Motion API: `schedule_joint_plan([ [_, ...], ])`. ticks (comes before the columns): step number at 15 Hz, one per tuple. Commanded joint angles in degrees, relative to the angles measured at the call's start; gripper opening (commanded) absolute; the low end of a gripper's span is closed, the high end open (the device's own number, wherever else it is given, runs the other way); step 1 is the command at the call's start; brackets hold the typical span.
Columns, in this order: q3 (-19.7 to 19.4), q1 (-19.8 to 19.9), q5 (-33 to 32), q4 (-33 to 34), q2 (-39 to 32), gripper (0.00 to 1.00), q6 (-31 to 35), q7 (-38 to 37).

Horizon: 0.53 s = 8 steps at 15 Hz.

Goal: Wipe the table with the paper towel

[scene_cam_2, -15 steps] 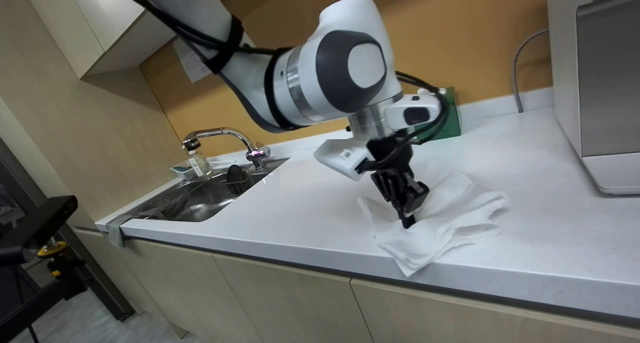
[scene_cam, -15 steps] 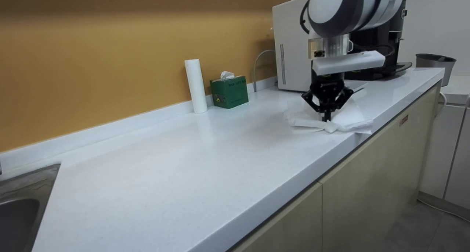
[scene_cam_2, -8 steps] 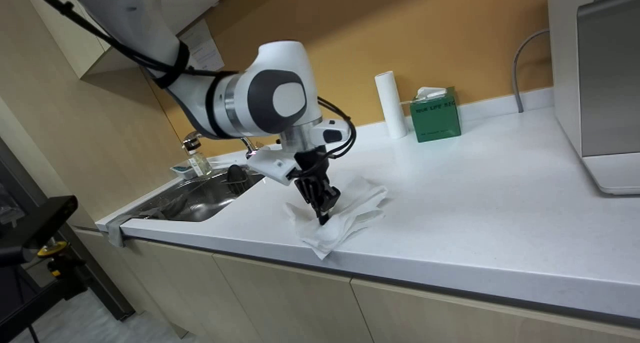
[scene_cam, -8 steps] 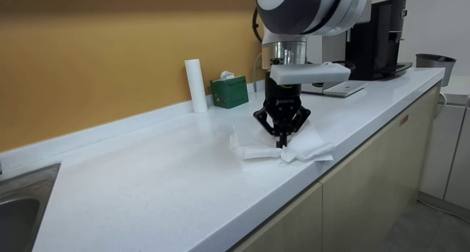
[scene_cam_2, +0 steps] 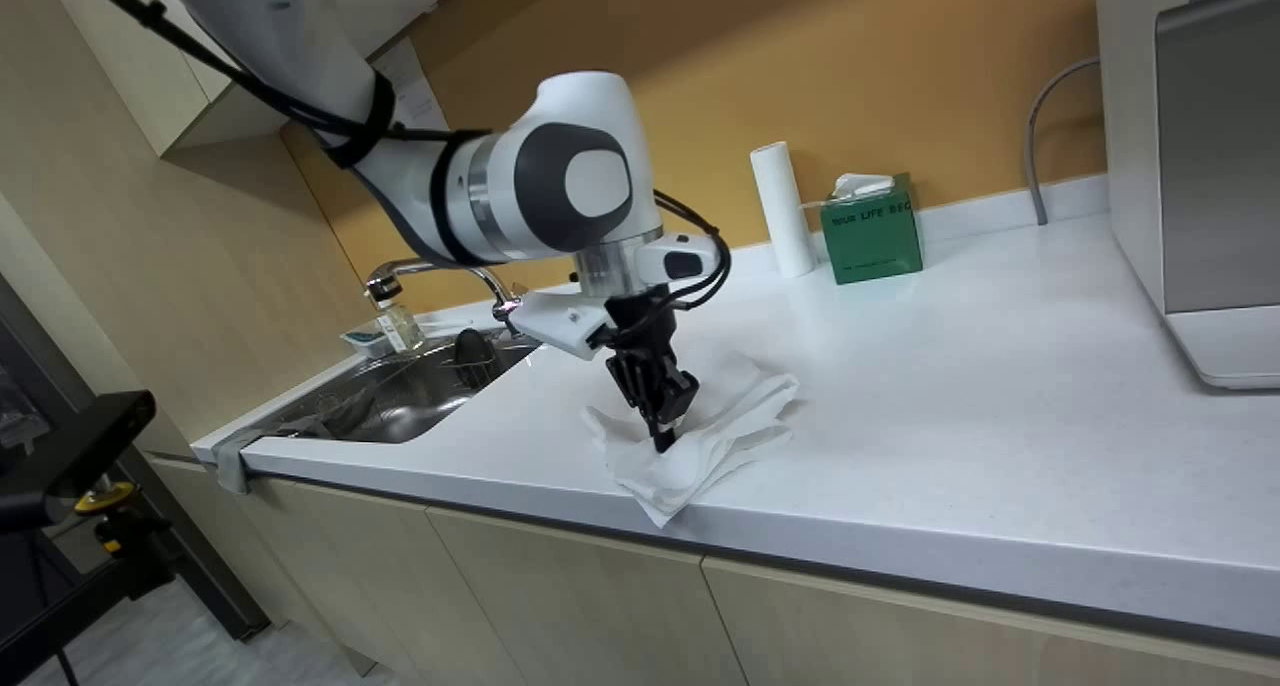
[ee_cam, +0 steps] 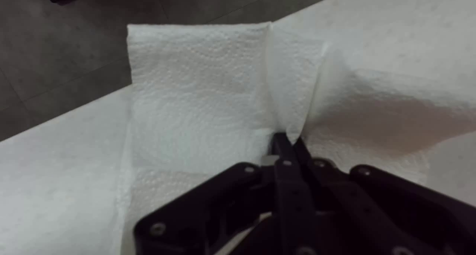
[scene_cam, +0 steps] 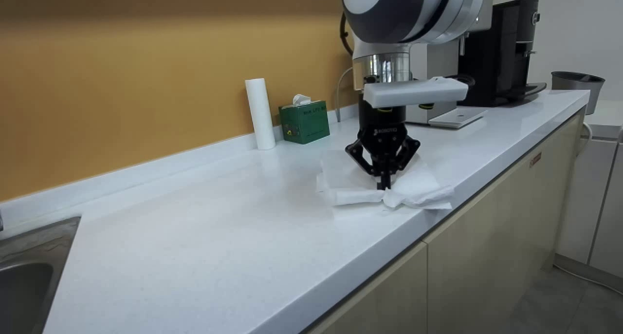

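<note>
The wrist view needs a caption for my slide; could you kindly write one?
The gripper pinches a fold of towel, one corner jutting past the edge of the counter.

The white arm (scene_cam_2: 415, 191) slants down toward the paper towel (scene_cam_2: 715, 456), its wrist (scene_cam_2: 608, 269) bent downward. From here I see the black gripper (scene_cam: 384, 184) pointing down at it, fingers (ee_cam: 285, 151) drawn together, pinching a fold between them.

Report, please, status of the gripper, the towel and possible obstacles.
Gripper shut on paper towel. Towel on counter, partly past front edge. Paper roll and green box back near wall.
</note>
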<state>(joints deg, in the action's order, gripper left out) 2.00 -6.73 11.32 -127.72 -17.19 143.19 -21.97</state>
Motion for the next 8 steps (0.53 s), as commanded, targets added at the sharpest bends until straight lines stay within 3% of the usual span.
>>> schedule_joint_plan([
  [1,-5.06,2.37,-3.66,-0.41,-2.36,0.01,0.38,-2.28],
  [5,-8.62,4.87,-4.94,4.35,-5.72,0.01,-0.02,-3.18],
  [8,-9.16,5.70,-5.02,10.36,-9.51,0.01,-0.89,-2.95],
])
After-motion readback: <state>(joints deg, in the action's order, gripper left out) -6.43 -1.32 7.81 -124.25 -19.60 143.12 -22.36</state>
